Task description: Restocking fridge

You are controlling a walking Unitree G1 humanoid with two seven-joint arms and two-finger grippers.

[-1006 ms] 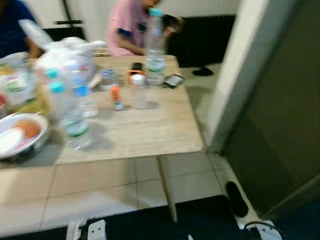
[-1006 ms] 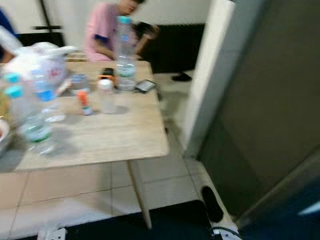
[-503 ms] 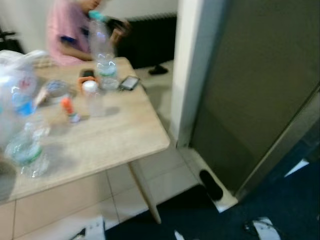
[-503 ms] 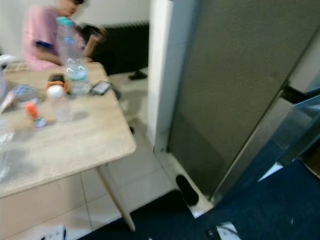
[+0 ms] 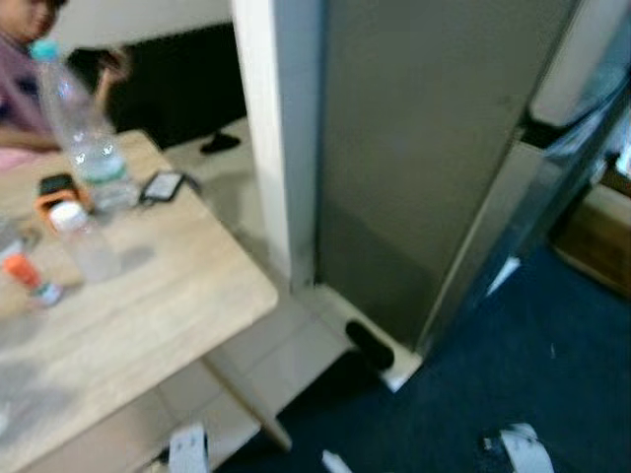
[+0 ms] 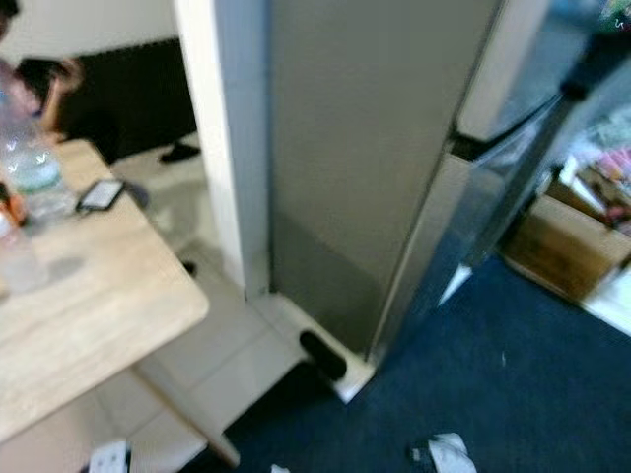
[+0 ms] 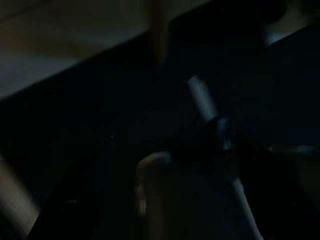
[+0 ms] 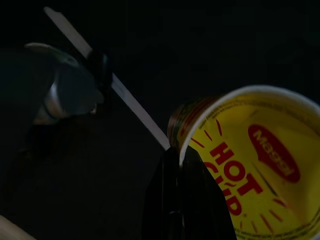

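A yellow Maggi Hot Cup noodle cup (image 8: 250, 165) lies between the jaws of my right gripper (image 8: 186, 165), which is shut on it; one black finger (image 8: 175, 205) presses against its rim, and the other is in front of the yellow lettering. The tall grey fridge (image 5: 414, 148) stands straight ahead, side panel facing me, with its silver door edge (image 6: 458, 246) to the right. The left wrist view is very dark, and my left arm hangs idle over the dark floor.
A wooden table (image 5: 148, 315) sits at left with a tall water bottle (image 5: 84, 128), a small bottle (image 5: 84, 246) and a phone (image 5: 163, 185). A person (image 5: 20, 59) sits behind it. A white pillar (image 5: 271, 128) adjoins the fridge. Blue carpet (image 6: 513, 394) and a cardboard box (image 6: 567, 246) lie at right.
The head camera has swung to the right: the table slid off to the left edge and the fridge came to the middle. The box and carpet came into view.
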